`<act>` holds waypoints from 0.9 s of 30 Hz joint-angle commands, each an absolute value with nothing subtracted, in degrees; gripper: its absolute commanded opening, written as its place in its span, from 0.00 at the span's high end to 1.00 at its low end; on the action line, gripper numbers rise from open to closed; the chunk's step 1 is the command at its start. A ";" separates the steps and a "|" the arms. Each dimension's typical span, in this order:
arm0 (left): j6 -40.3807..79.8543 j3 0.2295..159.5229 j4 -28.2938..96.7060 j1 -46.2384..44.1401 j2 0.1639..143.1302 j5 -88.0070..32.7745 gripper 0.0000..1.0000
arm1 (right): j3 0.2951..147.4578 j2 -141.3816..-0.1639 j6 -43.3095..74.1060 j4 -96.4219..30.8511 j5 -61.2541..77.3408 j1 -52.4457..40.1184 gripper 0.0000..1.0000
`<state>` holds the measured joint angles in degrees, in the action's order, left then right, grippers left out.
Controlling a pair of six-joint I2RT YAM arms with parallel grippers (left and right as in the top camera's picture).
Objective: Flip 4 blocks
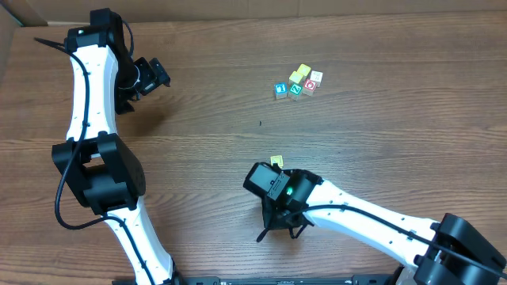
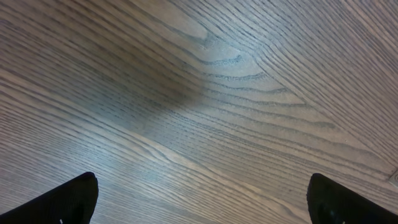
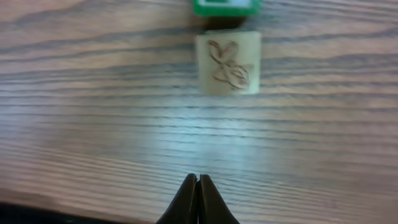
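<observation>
One yellow block before pressed-together right end effector; green thing, maybe block, behind; left end effector apart.

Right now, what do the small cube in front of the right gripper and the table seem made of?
The cube: probably pale wood, matte; yellowish face with a brown line drawing, printed or burned in. The table: wood or wood-look laminate; streaky grain, slight sheen.

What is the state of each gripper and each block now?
left gripper: open, empty.
right gripper: shut, holding nothing.
lone yellow block: resting on the table, ahead of the right gripper, untouched.
cluster of six blocks: resting close together on the table, away from both grippers.
</observation>
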<state>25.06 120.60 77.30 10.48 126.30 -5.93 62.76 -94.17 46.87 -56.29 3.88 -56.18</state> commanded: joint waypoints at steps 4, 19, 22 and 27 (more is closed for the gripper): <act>24.62 120.42 77.28 10.15 125.78 -5.78 0.00 | 62.57 -91.09 41.80 -54.46 13.98 -50.02 0.96; 24.62 120.42 77.28 10.15 125.78 -5.76 0.00 | 50.63 -79.35 46.50 -50.96 13.72 -42.76 0.96; 24.62 120.42 77.28 10.15 125.78 -5.76 0.00 | 47.18 -79.92 50.13 -46.98 8.19 -46.78 0.96; 24.62 120.42 77.28 10.15 125.78 -5.76 0.00 | 47.03 -80.82 55.94 -46.70 1.89 -52.34 0.96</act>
